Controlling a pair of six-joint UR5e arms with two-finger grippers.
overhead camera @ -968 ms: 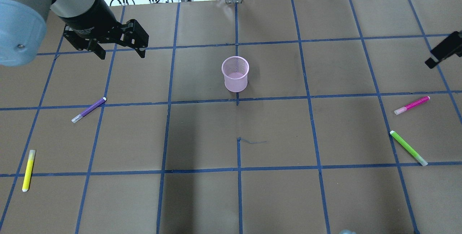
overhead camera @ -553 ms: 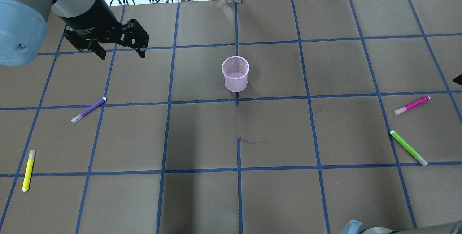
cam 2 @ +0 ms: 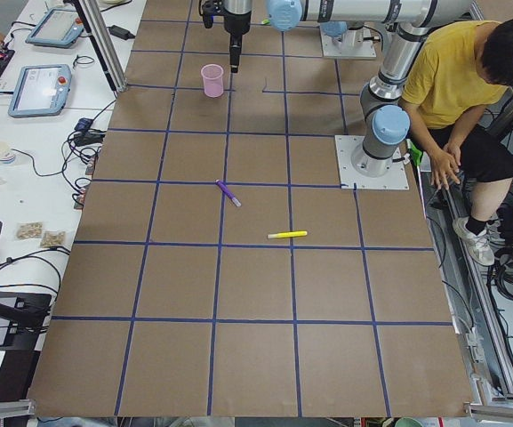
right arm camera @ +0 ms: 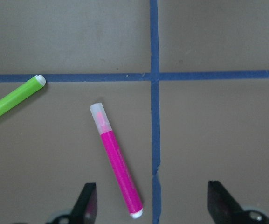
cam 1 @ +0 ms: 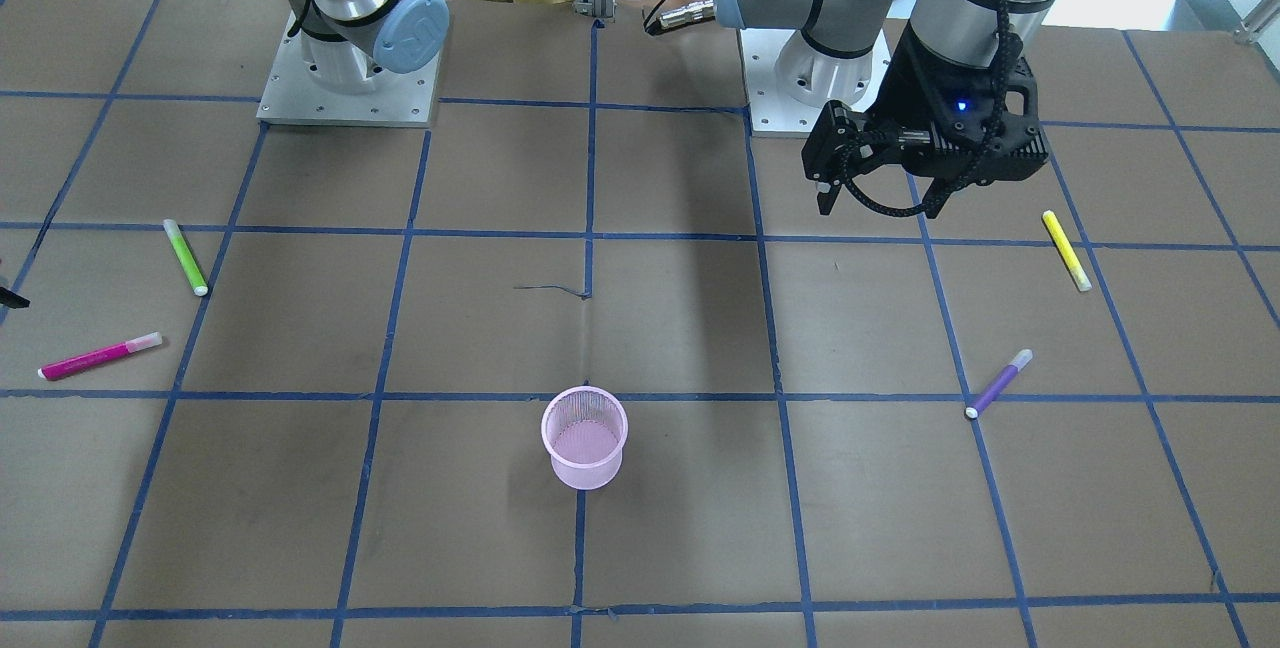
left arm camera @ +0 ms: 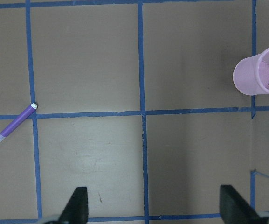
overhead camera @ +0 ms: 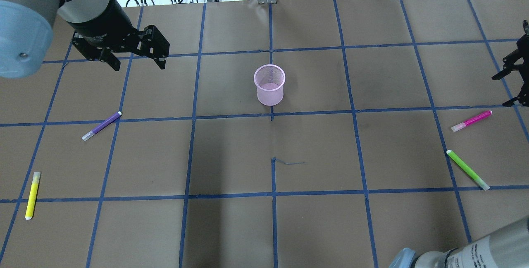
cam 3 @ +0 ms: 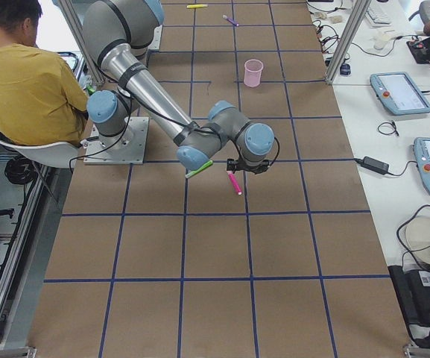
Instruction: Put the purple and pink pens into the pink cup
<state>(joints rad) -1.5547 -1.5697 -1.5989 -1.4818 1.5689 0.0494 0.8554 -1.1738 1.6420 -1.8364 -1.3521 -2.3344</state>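
The pink mesh cup stands upright at mid-table, also in the front view and the left wrist view. The purple pen lies on the table, left side. My left gripper hangs open and empty above the table, beyond the purple pen and left of the cup. The pink pen lies at the right side. My right gripper is open and empty over the pink pen, which lies nearer its left finger.
A green pen lies close to the pink pen, also in the right wrist view. A yellow pen lies at the near left. A person in a yellow shirt sits beside the robot bases. Cables lie beyond the table's far edge.
My right gripper has come back into the overhead view at the right edge, over the pink pen, and the right arm's elbow shows at bottom right. The left gripper has barely moved.
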